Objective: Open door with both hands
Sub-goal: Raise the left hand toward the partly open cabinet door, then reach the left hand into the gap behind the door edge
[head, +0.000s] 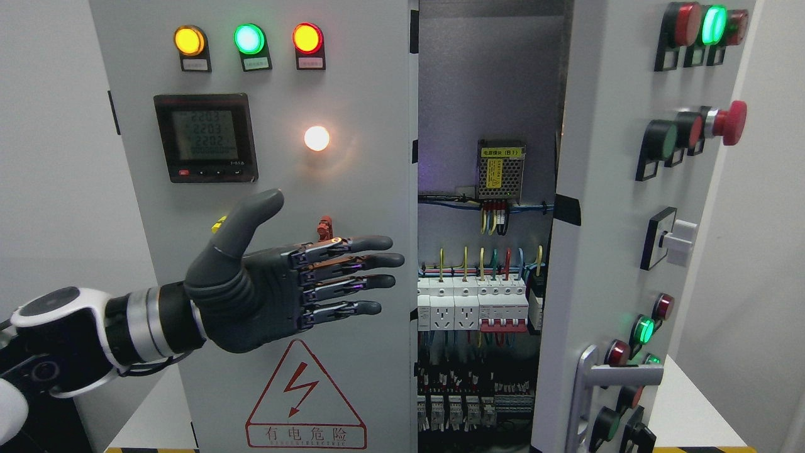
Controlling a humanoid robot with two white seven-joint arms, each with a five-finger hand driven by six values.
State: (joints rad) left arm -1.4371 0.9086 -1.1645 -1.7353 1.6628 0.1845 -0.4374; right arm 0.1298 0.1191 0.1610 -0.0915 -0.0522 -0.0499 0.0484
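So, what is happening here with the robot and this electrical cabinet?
The robot's left hand is held flat in front of the cabinet's left door, fingers extended toward its inner edge, grasping nothing. That door looks closed. The right door is already swung open, showing the breakers and wiring inside. The right hand is not in view.
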